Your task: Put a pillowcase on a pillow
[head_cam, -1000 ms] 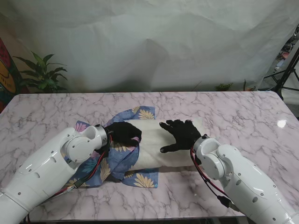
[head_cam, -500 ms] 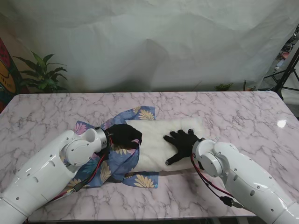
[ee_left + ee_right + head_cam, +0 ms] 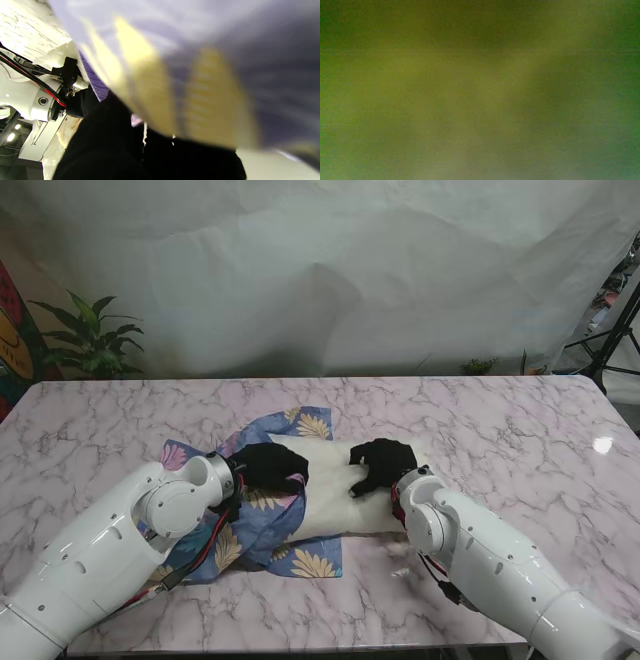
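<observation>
A white pillow (image 3: 335,490) lies across the middle of the marble table, its left end inside a blue pillowcase (image 3: 255,525) printed with yellow leaves. My left hand (image 3: 272,465), black-gloved, is shut on the pillowcase's open edge where it meets the pillow. The left wrist view shows blurred blue and yellow pillowcase (image 3: 175,75) cloth close over my dark fingers (image 3: 112,150). My right hand (image 3: 380,463) rests on top of the pillow with fingers curled down into it, near the far edge. The right wrist view is a murky green blur with nothing to make out.
The marble table (image 3: 520,430) stretches to both sides of the pillow. A potted plant (image 3: 90,340) stands beyond the far left corner, and a white backdrop hangs behind the table. A dark stand (image 3: 620,330) is at the far right.
My right hand went from spread flat on the pillow to curled, shifting left and farther from me. The pillow's right end stayed about where it was. My left hand kept its hold and barely moved.
</observation>
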### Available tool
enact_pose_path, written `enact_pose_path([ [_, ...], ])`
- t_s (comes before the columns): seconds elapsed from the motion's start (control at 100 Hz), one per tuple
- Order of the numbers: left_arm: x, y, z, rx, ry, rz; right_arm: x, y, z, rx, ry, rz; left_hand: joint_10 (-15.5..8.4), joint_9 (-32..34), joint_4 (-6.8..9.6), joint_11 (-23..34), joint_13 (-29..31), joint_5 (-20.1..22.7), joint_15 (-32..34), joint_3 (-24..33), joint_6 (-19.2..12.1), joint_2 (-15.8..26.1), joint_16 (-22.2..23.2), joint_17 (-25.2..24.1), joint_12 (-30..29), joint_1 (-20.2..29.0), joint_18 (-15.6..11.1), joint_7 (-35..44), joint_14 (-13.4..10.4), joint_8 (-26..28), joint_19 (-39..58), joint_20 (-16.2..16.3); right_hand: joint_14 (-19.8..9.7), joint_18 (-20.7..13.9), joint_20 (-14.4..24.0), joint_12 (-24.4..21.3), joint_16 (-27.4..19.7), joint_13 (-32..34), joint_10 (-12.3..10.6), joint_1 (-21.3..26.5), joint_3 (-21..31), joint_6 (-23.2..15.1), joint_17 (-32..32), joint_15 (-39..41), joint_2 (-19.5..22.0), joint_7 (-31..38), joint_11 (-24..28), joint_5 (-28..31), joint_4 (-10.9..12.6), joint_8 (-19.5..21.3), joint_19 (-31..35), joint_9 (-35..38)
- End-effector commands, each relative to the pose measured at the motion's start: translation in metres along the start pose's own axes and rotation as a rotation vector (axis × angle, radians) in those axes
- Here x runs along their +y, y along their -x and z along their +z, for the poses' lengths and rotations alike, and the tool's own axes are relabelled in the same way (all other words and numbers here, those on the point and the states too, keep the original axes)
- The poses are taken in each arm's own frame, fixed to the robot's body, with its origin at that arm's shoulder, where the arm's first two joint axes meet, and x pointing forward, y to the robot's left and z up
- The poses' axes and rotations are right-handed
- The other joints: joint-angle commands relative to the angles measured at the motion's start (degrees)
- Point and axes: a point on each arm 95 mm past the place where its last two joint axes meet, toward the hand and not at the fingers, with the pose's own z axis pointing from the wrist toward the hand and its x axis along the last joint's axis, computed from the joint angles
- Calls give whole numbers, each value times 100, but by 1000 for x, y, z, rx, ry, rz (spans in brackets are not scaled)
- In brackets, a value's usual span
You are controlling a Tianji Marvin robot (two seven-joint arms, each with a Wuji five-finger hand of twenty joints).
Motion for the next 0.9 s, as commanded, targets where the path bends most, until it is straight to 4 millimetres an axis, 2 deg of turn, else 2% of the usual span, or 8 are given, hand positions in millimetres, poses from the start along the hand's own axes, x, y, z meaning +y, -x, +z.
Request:
enact_pose_path([
  [0.0,-6,-6,5,15,2,-5,-10,-10,-2,-25,-41,42,-34,-137,54,154,-39,45,-59,-91,-166,175,-69,-39,-31,262,-280,194,9,14,-33,49,-1867,-2078,714,554,509,979,635,689,1179,-269,598,3326,815,745,757,712,336,61,873,415],
  [0.11,-9,-10,9,34,1,-19,0,-21,0,-76,-16,178,-37,-133,39,135,-41,74,-109,-147,-204,197,-99,-48,-39,284,-272,169,26,-48,-60,40,-2194,-2293,941,881,491,979,1115,736,1150,272,706,3907,1165,733,1059,745,381,442,1235,364],
  [0.21,-9,-17,13,61,-14,-35,10,-28,1,-94,24,226,-92,-129,35,99,-60,70,-139,-193,-231,208,-115,-62,-52,293,-266,167,20,-79,-85,33,-2255,-2318,943,989,386,977,1255,859,1096,438,709,4002,1267,723,1149,694,408,655,1249,251],
  [0.37,-5,-32,18,121,-39,-63,17,-30,2,-69,57,232,-136,-116,35,68,-72,75,-169,-235,-248,222,-129,-78,-44,317,-270,181,16,-99,-118,22,-2265,-2328,904,1019,339,973,1204,856,1085,343,677,4023,1226,713,1174,647,411,767,1151,195],
  [0.6,10,-41,20,198,-18,-135,15,-19,-1,103,98,176,-168,-104,38,45,-72,75,-200,-267,-258,228,-144,-86,-28,337,-276,193,18,-115,-147,13,-2270,-2376,861,1007,275,968,1025,724,1180,125,614,3977,1146,706,1149,605,393,819,934,164],
  [0.79,13,-35,16,188,42,-115,15,-9,-8,203,119,129,-501,-246,123,-390,-384,-102,-626,-638,-375,413,-279,-514,268,277,-336,-125,-75,-521,-491,28,-2270,-2371,863,1003,262,968,973,678,1266,65,595,3958,1092,748,1164,593,381,809,860,152],
  [0.85,8,-31,12,170,77,-102,16,-6,-11,218,116,111,-244,-896,190,-1214,-993,-630,-1245,-647,-256,378,-513,-1055,335,0,-379,-777,-83,-656,-1023,-27,-2270,-2364,866,1000,262,968,972,679,1283,59,597,3958,1076,755,1166,590,378,799,850,149],
  [0.89,3,-28,9,159,98,-92,16,-4,-14,223,110,98,-94,-1645,176,-1481,-1530,-941,-1728,-344,-175,463,-764,-1443,-475,-505,-365,-1514,23,-522,-1418,16,-2270,-2359,869,998,261,968,973,673,1293,54,596,3958,1073,761,1168,592,375,794,844,151],
])
